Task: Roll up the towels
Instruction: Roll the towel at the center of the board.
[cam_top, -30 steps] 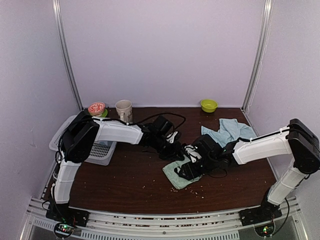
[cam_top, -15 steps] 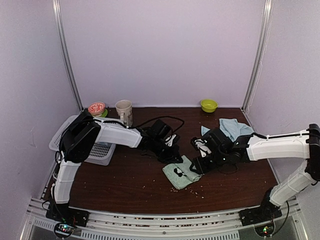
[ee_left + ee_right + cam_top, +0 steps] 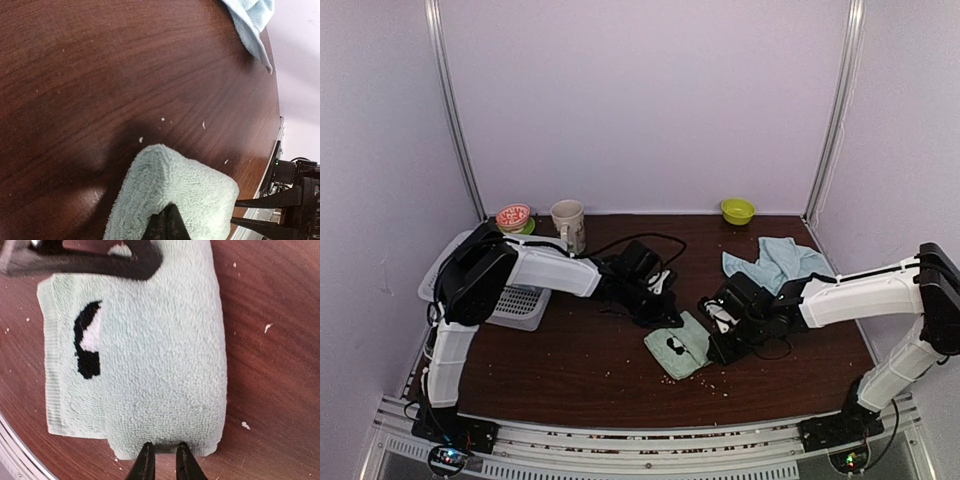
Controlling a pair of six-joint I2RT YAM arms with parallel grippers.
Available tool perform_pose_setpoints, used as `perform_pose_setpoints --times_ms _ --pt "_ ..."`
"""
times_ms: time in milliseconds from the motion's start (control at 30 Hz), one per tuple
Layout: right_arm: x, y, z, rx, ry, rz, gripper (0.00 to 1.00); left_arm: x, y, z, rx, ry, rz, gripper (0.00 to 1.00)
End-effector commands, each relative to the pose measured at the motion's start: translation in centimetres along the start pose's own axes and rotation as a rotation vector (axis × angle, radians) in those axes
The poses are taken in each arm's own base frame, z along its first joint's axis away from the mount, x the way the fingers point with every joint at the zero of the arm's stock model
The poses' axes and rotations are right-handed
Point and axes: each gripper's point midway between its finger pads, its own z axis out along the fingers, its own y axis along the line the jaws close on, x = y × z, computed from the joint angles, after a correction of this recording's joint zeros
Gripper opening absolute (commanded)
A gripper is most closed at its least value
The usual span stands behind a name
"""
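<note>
I count 2 towels: 1 mint green towel mid-frame and 1 light blue towel at right. At left, 1 white mesh basket. Along the back, 1 mug, 1 green bowl and 1 red-patterned dish.

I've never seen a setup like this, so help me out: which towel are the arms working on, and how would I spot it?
On the dark wooden table, look near the middle, toward the front edge. The mint-green towel lies there, partly rolled. Unlike the crumpled light blue towel farther back on the right, it bears a black-and-white patch.
</note>
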Motion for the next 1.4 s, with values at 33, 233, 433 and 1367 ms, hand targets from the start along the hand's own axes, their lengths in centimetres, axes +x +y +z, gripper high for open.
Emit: perform_pose_setpoints --times_ms 33,233,433,1367 --pt "3.2 -1.8 1.2 0.085 0.119 -0.024 0.17 3.4 4.2 -0.2 -0.137 0.095 -0.037 0.0" --pt "2.3 -1.0 0.2 0.046 0.082 -0.02 0.32 5.1 5.5 -0.1 -0.151 0.125 -0.042 0.0" --pt "-3.0 0.7 -3.4 -0.123 -0.092 0.082 0.56 5.3 5.5 -0.4 -0.151 0.117 -0.028 0.0" --pt "-2.8 -0.3 3.2 -0.542 0.028 0.385 0.54 6.0 7.6 -0.7 -0.24 0.132 0.077 0.0"
